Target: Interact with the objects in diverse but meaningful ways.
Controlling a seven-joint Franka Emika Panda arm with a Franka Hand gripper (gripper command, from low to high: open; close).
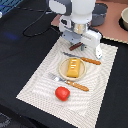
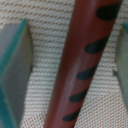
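A dark brown sausage stick (image 1: 76, 46) with black stripes lies on the woven placemat (image 1: 40, 80). My gripper (image 1: 77, 41) is low over it. In the wrist view the stick (image 2: 82, 60) runs between my two fingers (image 2: 15, 70), with a gap on each side, so the gripper (image 2: 70, 65) is open and astride it. An orange-yellow ridged block (image 1: 74, 67) lies on a cream plate (image 1: 62, 70) in the middle of the mat. A red tomato (image 1: 62, 93) sits near the mat's front edge. I cannot make out the white-and-blue piece.
An orange-handled knife (image 1: 84, 59) lies behind the plate and an orange-handled fork (image 1: 70, 82) in front of it. A grey pot (image 1: 100, 14) stands on a board at the back, with a bowl (image 1: 124, 19) at the exterior view's right. A black cable (image 1: 35, 25) lies on the dark tabletop.
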